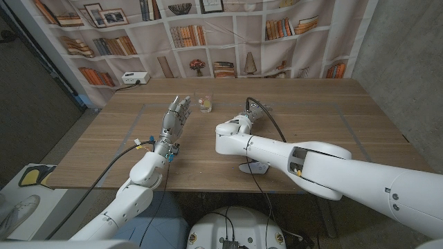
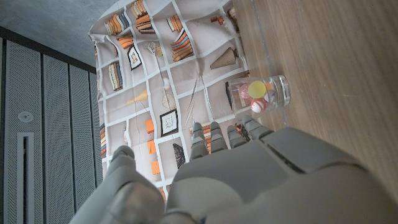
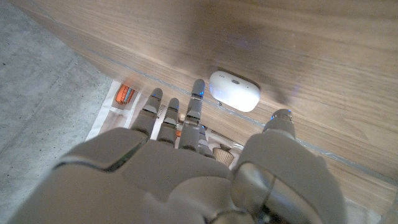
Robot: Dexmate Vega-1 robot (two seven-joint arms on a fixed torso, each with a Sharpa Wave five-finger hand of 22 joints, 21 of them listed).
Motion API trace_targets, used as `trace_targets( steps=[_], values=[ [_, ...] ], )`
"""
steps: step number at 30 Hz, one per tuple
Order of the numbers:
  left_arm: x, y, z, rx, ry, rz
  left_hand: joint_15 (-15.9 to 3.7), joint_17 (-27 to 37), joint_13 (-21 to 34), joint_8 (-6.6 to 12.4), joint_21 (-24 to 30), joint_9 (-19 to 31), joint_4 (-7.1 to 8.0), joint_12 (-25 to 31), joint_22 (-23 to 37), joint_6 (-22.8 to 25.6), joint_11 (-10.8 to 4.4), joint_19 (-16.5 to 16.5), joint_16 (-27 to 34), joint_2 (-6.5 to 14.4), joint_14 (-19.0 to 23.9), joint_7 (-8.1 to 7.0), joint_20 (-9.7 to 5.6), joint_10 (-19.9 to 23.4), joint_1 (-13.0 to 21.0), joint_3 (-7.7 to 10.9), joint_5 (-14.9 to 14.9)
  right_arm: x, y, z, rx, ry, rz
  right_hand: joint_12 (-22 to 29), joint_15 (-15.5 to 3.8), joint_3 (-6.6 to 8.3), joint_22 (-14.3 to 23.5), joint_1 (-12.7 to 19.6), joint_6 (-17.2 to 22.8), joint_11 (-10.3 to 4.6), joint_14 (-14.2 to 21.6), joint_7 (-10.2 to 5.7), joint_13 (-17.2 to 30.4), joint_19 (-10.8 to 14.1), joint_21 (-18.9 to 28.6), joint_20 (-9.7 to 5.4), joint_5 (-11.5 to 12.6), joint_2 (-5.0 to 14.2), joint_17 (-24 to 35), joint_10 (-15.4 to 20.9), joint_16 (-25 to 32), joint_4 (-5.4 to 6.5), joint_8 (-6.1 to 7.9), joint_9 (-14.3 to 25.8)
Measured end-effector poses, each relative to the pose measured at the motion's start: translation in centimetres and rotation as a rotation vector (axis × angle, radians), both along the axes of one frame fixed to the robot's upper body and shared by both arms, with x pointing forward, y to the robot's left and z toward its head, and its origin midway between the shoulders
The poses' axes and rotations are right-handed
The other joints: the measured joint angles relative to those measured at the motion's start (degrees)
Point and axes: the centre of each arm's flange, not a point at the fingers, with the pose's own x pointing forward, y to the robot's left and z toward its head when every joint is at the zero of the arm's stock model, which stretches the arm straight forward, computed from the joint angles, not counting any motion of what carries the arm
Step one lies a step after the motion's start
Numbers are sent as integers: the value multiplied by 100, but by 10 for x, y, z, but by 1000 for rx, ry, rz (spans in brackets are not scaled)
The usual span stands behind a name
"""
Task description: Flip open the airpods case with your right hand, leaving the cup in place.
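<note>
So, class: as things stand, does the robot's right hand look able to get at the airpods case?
Probably yes. The right hand is open with its fingers just short of the closed airpods case, nothing between them. The cup stands off to the side.

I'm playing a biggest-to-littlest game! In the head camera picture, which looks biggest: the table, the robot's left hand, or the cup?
1. table
2. left hand
3. cup

The cup sits farther from the camera, which shrinks it somewhat.

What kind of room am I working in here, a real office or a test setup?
Likely a lab or test setup, not a real office: the bookshelf backdrop looks like a printed sheet hung behind the wooden table, with bare concrete wall beside it and a power strip cabled at the table's corner.
</note>
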Motion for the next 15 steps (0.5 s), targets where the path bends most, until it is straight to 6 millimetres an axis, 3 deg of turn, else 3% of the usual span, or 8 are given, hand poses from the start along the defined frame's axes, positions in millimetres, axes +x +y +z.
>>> trace_targets(
  steps=[15],
  values=[
    [2, -1, 1, -2, 1, -9, 0, 0, 0, 0, 0, 0, 0, 0, 0, 0, 0, 0, 0, 0, 0, 0, 0, 0, 0, 0, 0, 6, -1, -2, -3, 1, -10, 0, -89, 107, 0, 173, 44, -100, 89, -44, 19, 21, 22, -21, -21, 129, 0, 100, 0, 4, 0, 0]
  ],
)
